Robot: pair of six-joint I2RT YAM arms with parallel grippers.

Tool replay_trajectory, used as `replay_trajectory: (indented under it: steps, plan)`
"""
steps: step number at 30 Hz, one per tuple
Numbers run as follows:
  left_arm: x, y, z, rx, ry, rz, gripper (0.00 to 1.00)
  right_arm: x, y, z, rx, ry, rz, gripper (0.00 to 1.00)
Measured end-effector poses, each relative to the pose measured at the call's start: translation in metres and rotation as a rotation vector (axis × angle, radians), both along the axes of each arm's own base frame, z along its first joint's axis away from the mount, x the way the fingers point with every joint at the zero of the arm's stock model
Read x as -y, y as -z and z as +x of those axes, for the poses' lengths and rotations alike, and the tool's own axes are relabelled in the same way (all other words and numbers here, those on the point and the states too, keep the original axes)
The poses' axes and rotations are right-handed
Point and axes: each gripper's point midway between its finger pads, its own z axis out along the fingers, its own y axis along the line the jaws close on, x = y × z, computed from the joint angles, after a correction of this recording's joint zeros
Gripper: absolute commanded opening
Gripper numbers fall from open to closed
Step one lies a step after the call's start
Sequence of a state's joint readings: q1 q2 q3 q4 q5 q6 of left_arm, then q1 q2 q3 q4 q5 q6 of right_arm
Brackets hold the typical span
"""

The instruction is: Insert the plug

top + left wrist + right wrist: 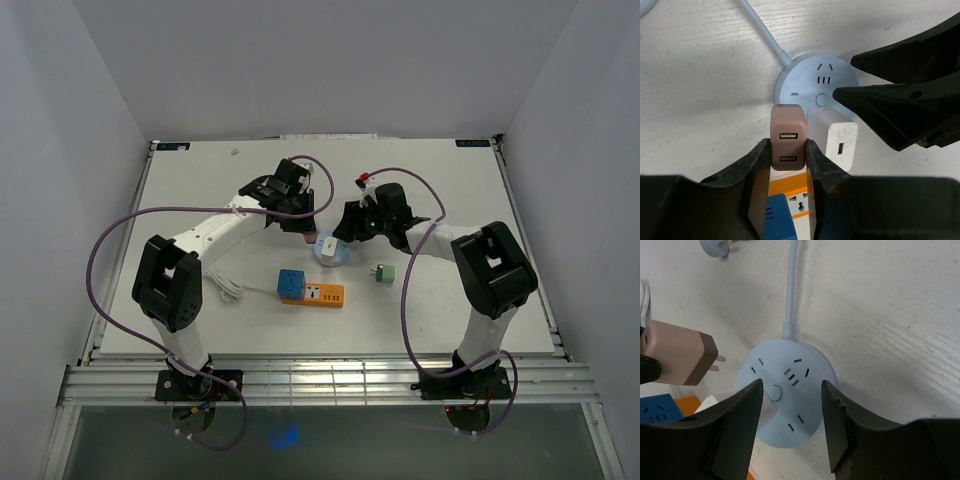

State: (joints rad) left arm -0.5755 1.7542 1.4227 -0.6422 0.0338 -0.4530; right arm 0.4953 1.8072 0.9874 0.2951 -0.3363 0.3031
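The left gripper (787,146) is clenched on a pink plug (787,124), its two black fingers (758,165) pressing the plug's sides and the plug's two USB ports facing the wrist camera. The plug hangs above the white table (200,180), just beside the rim of a round socket hub (771,356). In the right wrist view its two flat prongs (718,363) point toward the hub and are clear of its slots.

The right gripper (791,385) hovers over the same pale blue hub with its jaws parted and nothing held between them. Whether its fingertips (840,94) rest on the hub's top cannot be told from these angles.

A white adapter (841,142) stands at the hub's near edge, right beside the pink plug. It seems seated in the hub, though the joint is hidden. The hub's pale cord (790,285) runs off across the table away from the arms.

Nearer the arm bases, a blue cube socket (290,283) sits on the left end of an orange power strip (325,295). A green plug (385,272) sits apart from them, on the right arm's side of the table.
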Motion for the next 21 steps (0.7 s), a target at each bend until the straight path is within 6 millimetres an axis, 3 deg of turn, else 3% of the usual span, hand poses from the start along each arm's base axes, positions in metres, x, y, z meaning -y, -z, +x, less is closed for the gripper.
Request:
replay_trajectory:
  steps: [7, 15, 21]
  plan:
    - [0.004, 0.006, 0.007, 0.009, 0.006, 0.0, 0.0, 0.003, 0.012, 0.0, -0.049, 0.007, 0.012, 0.42]
    - [0.007, 0.006, 0.012, 0.021, 0.015, 0.0, 0.0, 0.005, 0.028, -0.005, -0.086, -0.004, -0.012, 0.41]
    - [0.007, 0.006, 0.012, 0.026, 0.022, 0.003, 0.0, 0.006, 0.029, -0.005, -0.079, -0.011, -0.018, 0.43]
